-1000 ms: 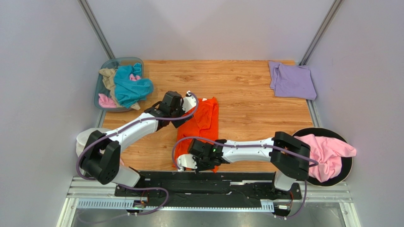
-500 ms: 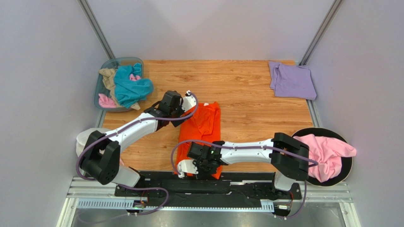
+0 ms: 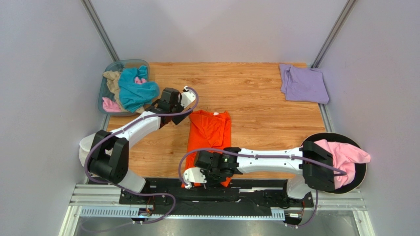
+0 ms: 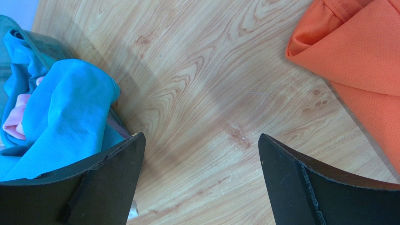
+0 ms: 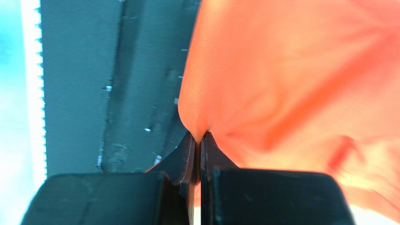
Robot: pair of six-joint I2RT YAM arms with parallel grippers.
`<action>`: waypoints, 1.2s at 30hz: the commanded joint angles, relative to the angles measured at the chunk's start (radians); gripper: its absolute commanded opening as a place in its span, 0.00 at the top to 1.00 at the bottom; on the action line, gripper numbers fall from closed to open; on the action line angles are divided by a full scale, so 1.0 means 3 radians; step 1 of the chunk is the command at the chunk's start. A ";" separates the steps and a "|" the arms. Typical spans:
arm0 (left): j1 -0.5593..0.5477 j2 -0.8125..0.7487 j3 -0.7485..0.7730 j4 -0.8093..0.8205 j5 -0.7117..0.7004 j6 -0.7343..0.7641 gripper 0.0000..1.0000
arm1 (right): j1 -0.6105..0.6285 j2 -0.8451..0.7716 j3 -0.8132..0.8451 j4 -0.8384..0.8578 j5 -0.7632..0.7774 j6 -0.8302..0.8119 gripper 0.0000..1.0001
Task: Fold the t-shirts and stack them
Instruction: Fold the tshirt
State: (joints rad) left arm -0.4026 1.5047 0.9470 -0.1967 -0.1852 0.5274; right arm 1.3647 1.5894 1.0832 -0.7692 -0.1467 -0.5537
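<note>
Table (image 3: 256, 98): wooden top; the shirts sit at its middle, its far right corner and its left edge.
Orange shirt (image 3: 209, 130): folded into a long strip near the middle of the table, running from far to near. Its near end reaches the table's front edge, where it is pinched.
Handling: judged thin, light and limp, a fine mesh knit that sags and creases wherever it is unsupported. It is best taken by a doubled edge or a hem corner, not by a single loose layer.
Lavender shirt (image 3: 303, 83): folded flat at the far right corner, well apart from both arms.
Pink shirt (image 3: 342, 155): crumpled on a black disc (image 3: 359, 183) off the table's right side.
Basket (image 3: 121, 63): at the far left, holding a teal shirt (image 3: 133, 91) heaped with other cloth.
Right gripper (image 5: 201, 136): clamped tight on a fold of the orange shirt's near end.
Left gripper (image 4: 199, 140): fingers spread wide and holding nothing, over bare wood between the basket and the orange shirt.
</note>
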 commanded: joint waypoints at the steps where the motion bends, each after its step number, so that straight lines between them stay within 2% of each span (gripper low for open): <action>1: 0.0043 0.0000 0.0009 0.0231 0.0086 0.0016 0.01 | -0.0034 -0.0231 0.0260 -0.0151 0.0437 -0.0071 1.00; 10: 0.0115 -0.0005 0.0029 0.0236 0.0142 0.0011 0.01 | -0.0366 -0.0256 0.0510 -0.0238 0.0739 -0.0245 1.00; 25: 0.0253 0.0056 0.0070 0.0267 0.0234 -0.0014 0.01 | -0.0949 0.0060 0.1134 -0.0304 0.0724 -0.0613 1.00; 36: 0.0411 0.0113 0.0100 0.0308 0.0305 -0.0040 0.01 | -0.1379 0.0546 0.1671 -0.0304 0.0607 -0.0839 1.00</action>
State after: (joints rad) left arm -0.3042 1.5421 0.9470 -0.1513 -0.1242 0.5259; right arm 0.9955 1.7195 1.4921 -0.8761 0.0448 -0.7574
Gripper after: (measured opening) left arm 0.993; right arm 0.025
